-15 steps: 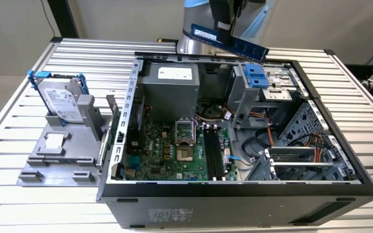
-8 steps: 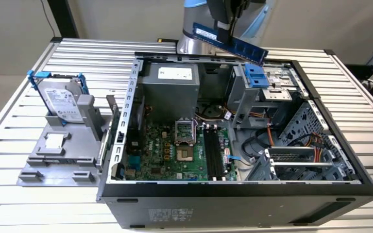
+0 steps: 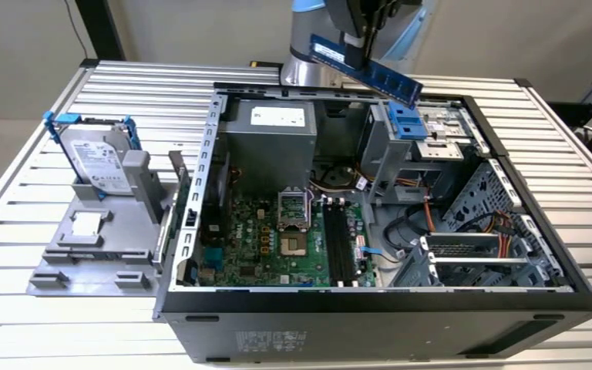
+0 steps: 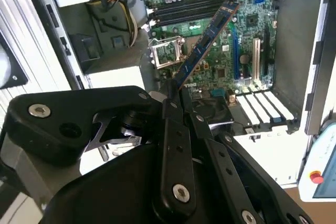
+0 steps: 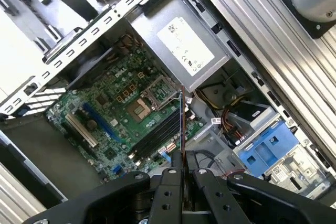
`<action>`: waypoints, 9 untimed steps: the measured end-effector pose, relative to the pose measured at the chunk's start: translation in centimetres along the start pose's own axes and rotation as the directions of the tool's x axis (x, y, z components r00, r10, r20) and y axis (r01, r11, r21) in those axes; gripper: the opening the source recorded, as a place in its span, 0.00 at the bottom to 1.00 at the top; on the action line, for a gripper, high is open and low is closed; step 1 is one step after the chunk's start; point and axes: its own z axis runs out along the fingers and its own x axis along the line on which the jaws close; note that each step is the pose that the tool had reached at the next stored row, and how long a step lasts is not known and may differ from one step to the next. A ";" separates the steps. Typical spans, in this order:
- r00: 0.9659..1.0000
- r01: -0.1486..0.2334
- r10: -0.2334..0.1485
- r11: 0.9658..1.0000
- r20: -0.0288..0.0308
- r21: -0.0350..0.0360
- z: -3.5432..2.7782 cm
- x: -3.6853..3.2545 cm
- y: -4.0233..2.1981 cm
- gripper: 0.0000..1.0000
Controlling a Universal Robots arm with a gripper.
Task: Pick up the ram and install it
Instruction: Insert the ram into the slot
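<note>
Gripper [image 4: 176, 92] clamps the ram [image 3: 384, 75] near its middle, tilted, in the exterior view's upper middle above the case [image 3: 378, 301]. Squaring it to the slots [image 3: 339, 247] looks key.

The ram [image 3: 388, 81] is dark blue with small black chips in a row. The fingers [image 4: 176, 145] are black. The motherboard [image 3: 265, 247] is green with long black slots [image 3: 339, 247]. The bench [image 3: 13, 193] is silver with straight stripes. The hard drive [image 3: 99, 158] is silver in a blue frame. The case [image 3: 378, 327] is black outside and grey inside. The tray [image 3: 407, 123] is grey.
</note>
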 end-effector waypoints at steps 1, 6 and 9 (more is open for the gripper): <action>1.000 -0.016 0.016 1.000 0.000 0.001 0.00 0.00 0.00 0.00; 0.995 -0.104 0.104 0.995 0.001 0.004 0.00 0.00 0.00 0.00; 0.987 -0.158 0.158 0.987 0.002 0.005 0.00 0.00 0.00 0.00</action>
